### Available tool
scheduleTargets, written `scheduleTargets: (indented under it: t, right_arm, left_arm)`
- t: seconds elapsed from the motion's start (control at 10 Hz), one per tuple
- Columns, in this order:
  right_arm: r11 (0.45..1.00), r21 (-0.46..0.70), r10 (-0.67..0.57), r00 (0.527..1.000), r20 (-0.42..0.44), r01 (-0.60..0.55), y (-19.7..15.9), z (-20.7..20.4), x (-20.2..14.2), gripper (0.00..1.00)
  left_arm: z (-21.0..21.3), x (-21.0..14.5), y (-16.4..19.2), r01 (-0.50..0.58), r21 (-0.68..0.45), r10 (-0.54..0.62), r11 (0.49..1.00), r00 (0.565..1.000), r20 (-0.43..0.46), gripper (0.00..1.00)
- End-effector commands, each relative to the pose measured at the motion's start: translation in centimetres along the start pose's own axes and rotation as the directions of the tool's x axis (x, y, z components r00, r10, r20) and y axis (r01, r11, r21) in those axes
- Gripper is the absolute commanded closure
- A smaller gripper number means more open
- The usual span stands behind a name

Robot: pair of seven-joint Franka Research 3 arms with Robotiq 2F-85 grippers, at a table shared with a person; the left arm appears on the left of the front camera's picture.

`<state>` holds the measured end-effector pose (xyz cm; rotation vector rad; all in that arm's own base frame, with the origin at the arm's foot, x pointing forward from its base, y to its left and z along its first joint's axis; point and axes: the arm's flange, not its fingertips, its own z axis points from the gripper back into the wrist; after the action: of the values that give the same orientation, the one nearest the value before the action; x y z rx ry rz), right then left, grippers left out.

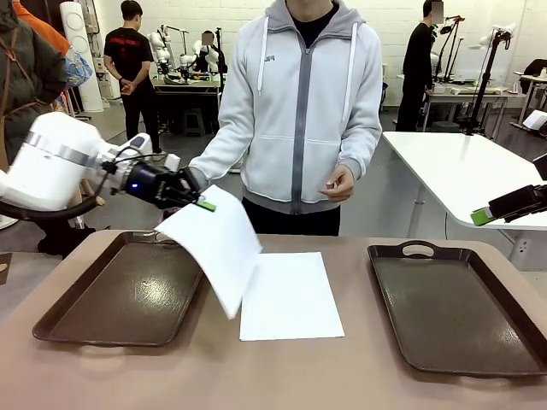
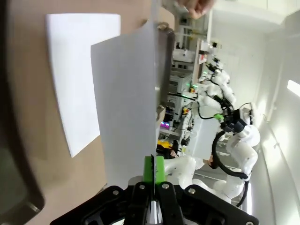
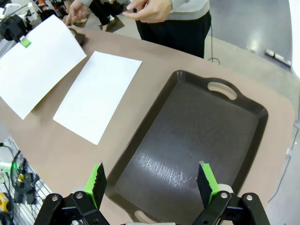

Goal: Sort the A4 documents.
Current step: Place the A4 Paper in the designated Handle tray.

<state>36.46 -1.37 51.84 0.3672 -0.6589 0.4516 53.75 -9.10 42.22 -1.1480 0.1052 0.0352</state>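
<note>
View from the front: your left gripper [image 1: 203, 203] is clamped on the top edge of the lifted sheet [image 1: 218, 248], which hangs tilted in the air by the inner edge of the left tray [image 1: 111, 299]. The flat sheet [image 1: 291, 295] lies on the table [image 1: 273, 376] between that tray and the right tray [image 1: 453, 312], touching neither. Your right gripper [image 1: 483, 216] sits raised beyond the right tray's far corner; you cannot judge its jaws from here. A person stands at the far side, one hand [image 1: 338, 184] held at the waist.

Left wrist view: the green pads [image 2: 149, 169] are pressed together on the edge of the lifted sheet [image 2: 124, 103]. The flat sheet [image 2: 77, 70] lies on the table behind it.

Right wrist view: your right gripper [image 3: 152, 180] stands wide open, holding nothing, above the right tray [image 3: 187, 131]. The flat sheet [image 3: 98, 101] lies beside that tray, apart from it. The lifted sheet [image 3: 40, 63] hangs from the left gripper [image 3: 21, 40] farther off.
</note>
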Motion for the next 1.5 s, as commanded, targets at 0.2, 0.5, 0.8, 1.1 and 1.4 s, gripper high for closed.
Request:
scheduleTargets:
  t: [0.2,0.5,0.8,1.1,1.4]
  right_arm:
    - [1.000,0.023,-0.003,1.000,0.006,0.003,-0.1,-0.2,0.0,0.00]
    - [1.000,0.023,-0.003,1.000,0.006,0.003,-0.1,-0.2,0.0,0.00]
    - [1.000,0.023,-0.003,1.000,0.006,0.003,-0.1,-0.2,0.0,0.00]
    - [1.000,0.023,-0.003,1.000,0.006,0.003,-0.1,-0.2,0.0,0.00]
    - [1.000,0.023,-0.003,1.000,0.006,0.003,-0.1,-0.2,0.0,0.00]
  left_arm:
    - [4.1,-3.7,2.9,0.041,0.179,-0.049,0.983,0.998,0.045,0.99]
    - [6.9,-3.0,6.1,0.059,0.237,-0.097,0.970,0.984,0.152,0.99]
    - [9.7,-1.6,6.9,0.058,0.292,-0.114,0.955,0.978,0.176,0.99]
    - [11.5,1.3,8.6,0.005,0.363,-0.054,0.932,0.991,0.125,0.99]
    - [10.8,3.8,10.5,-0.021,0.410,-0.016,0.912,0.996,0.086,0.99]
